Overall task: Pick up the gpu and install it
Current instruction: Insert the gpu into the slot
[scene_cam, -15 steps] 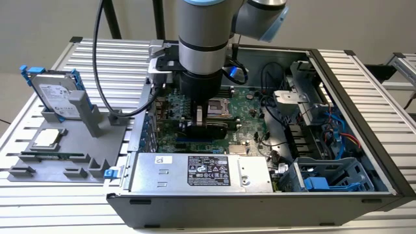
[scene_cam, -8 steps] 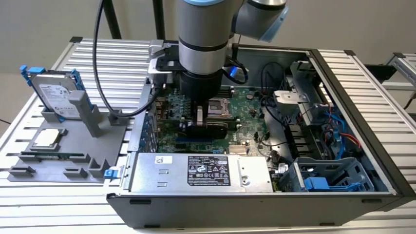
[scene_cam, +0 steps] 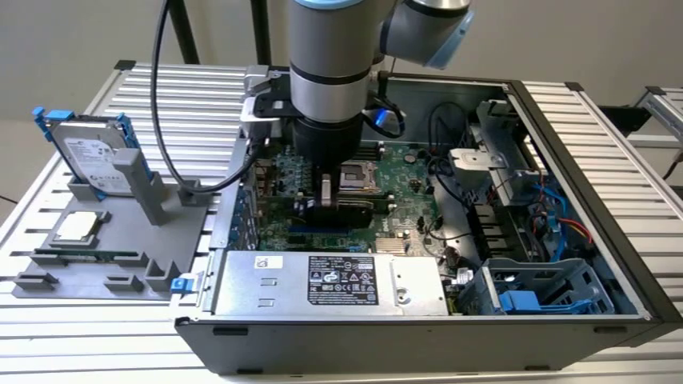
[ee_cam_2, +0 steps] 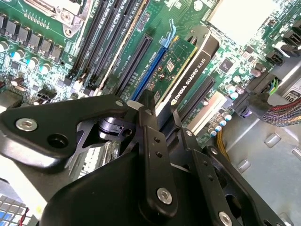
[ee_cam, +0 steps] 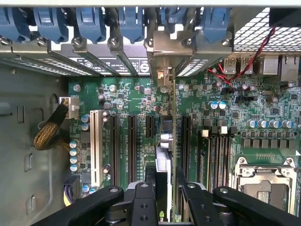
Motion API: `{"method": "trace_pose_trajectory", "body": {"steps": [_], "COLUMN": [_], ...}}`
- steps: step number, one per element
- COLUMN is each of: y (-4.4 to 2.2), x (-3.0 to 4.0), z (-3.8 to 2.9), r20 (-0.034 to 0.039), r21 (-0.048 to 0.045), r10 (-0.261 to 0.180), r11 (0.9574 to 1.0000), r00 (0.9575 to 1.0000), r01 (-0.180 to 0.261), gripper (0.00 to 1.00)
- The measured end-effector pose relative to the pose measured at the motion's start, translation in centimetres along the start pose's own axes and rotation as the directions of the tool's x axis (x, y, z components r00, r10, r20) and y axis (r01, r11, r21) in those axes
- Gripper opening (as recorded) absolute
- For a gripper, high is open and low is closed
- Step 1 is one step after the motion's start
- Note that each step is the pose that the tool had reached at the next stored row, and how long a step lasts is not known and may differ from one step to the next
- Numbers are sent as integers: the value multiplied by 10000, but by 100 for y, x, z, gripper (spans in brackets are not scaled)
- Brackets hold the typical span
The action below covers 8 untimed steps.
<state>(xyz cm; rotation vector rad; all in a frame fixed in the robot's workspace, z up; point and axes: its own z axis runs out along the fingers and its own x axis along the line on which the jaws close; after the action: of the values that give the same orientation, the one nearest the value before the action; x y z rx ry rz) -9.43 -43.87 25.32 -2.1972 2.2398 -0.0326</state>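
The gpu [scene_cam: 347,216] stands on edge over the green motherboard [scene_cam: 411,164] inside the open computer case, and my gripper [scene_cam: 333,196] is shut on its upper edge. In the second wrist view the gpu [ee_cam_2: 188,70] shows a green board face and a black shroud, its lower edge at the blue expansion slot [ee_cam_2: 157,63]; my gripper [ee_cam_2: 160,113] has a finger on each side of it. In the first wrist view the gpu [ee_cam: 162,160] runs edge-on from my gripper [ee_cam: 164,188] toward its silver bracket [ee_cam: 162,52] at the case's rear slot openings.
A silver power supply [scene_cam: 331,284] lies in front of the board. Cables [scene_cam: 555,208] and a drive cage [scene_cam: 545,292] fill the exterior view's right. Outside the case, a grey fixture [scene_cam: 160,240] holds a hard drive in a blue frame [scene_cam: 96,156], a processor chip [scene_cam: 80,228] and a RAM stick [scene_cam: 85,258].
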Motion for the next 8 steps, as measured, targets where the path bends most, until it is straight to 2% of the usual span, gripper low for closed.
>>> {"method": "trace_pose_trajectory", "body": {"steps": [8], "y": [9], "x": [-1], "z": [27], "r20": [7], "r21": [8], "r10": [2], "r11": [10000], "r00": [10000], "r01": [-2], "gripper": [0]}}
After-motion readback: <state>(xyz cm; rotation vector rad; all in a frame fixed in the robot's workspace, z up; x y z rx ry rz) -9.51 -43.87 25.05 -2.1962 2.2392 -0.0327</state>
